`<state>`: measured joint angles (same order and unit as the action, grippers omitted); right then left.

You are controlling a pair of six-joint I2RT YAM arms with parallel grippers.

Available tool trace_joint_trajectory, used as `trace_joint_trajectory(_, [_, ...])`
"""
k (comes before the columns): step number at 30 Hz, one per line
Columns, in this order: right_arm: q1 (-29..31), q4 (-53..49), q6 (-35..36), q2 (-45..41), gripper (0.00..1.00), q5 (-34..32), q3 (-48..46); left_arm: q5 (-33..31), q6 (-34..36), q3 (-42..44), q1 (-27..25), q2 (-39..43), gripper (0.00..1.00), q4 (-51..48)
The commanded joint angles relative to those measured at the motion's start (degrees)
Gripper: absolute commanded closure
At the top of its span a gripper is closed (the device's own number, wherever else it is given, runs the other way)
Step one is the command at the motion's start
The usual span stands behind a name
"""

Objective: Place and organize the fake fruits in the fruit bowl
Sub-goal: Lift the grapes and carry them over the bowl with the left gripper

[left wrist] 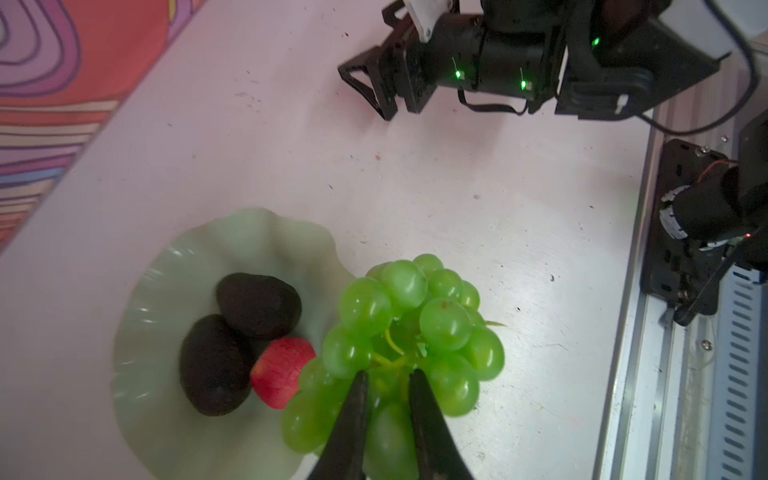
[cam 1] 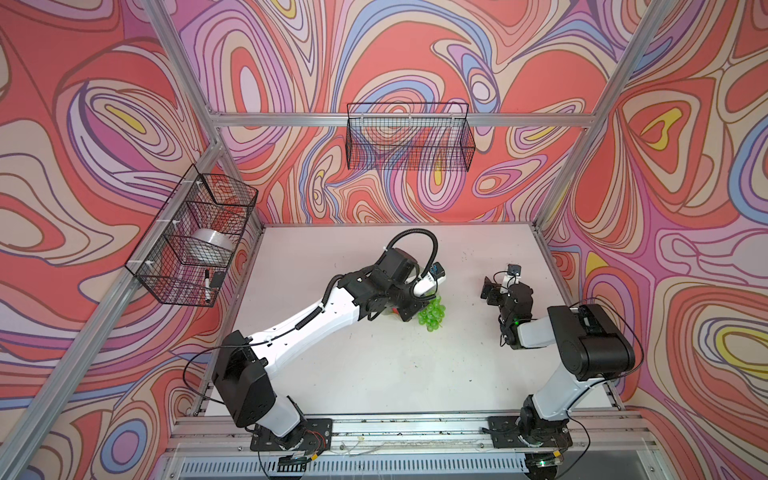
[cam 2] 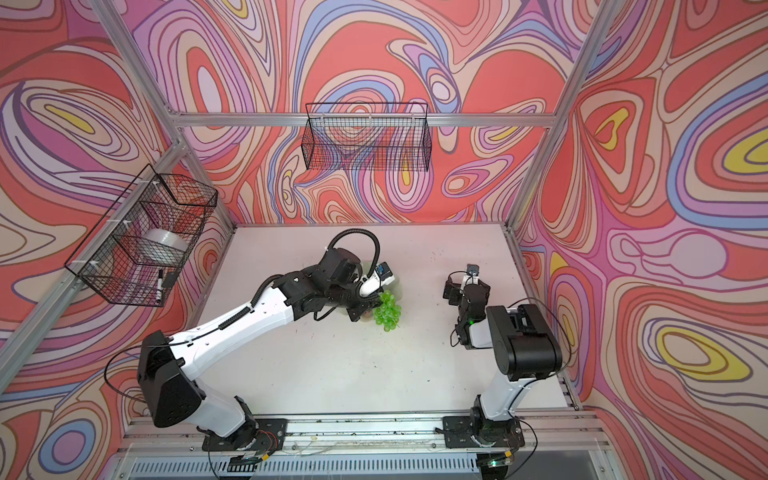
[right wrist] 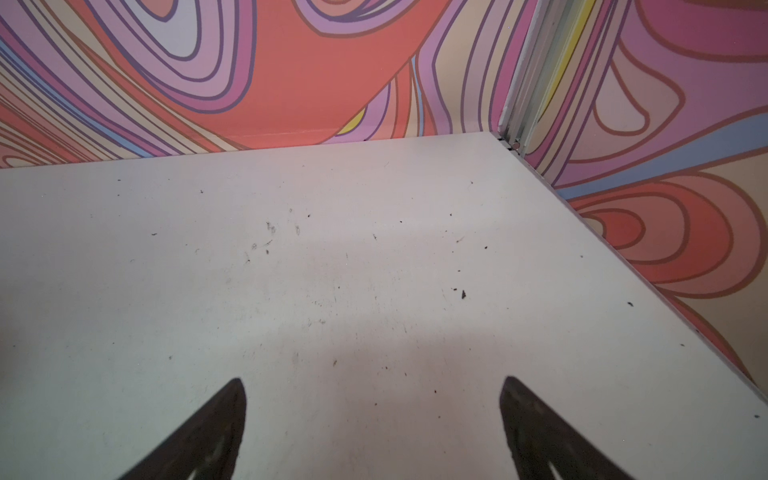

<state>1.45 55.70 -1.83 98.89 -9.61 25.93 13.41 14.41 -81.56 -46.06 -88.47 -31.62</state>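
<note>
Left gripper [left wrist: 388, 374]: pressed close together, pinching the grape bunch [left wrist: 415, 324] by its yellowish stems, deep among the grapes.
Right gripper [right wrist: 374, 380]: spread wide and holding nothing, over bare table [right wrist: 374, 249].
Grapes' place: just right of frame centre in both top views, at the left arm's [cam 1: 316, 316] tip. The left wrist view shows them overlapping the fruit bowl's [left wrist: 174, 266] wavy rim, partly over the table.
In the bowl: two avocados [left wrist: 257, 305] touching each other, with the red fruit [left wrist: 282, 370] against them.
Handling: likely light, floppy plastic. The glossy round grapes would slip, so the stem is the sound hold, and the bunch may sag and swing.
Hard to tell: whether the bunch is lifted or resting. Its near end is cut off by the frame. From above, the arm hides most of the bowl.
</note>
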Motion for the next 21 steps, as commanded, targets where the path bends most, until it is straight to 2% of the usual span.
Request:
trace_joint_trajectory(1, [-0.2, 0.0, -0.3, -0.6, 0.02, -0.1, 0.5, -3.5, 3.2, -4.2, 2.8, 0.8, 0.82, -2.5])
trace_joint_trajectory(10, [-0.2, 0.0, -0.4, -0.6, 0.02, -0.1, 0.5, -4.4, 1.2, -9.2, 10.6, -5.3, 0.81, 1.9])
trace_joint_trajectory(15, [-0.2, 0.0, -0.4, -0.6, 0.02, -0.1, 0.5, -2.5, -1.2, -9.3, 11.9, -10.2, 0.80, 5.8])
trace_joint_trajectory(21, [-0.2, 0.0, -0.3, -0.7, 0.02, -0.1, 0.5, -5.0, -3.8, -8.6, 13.2, -14.7, 0.80, 10.1])
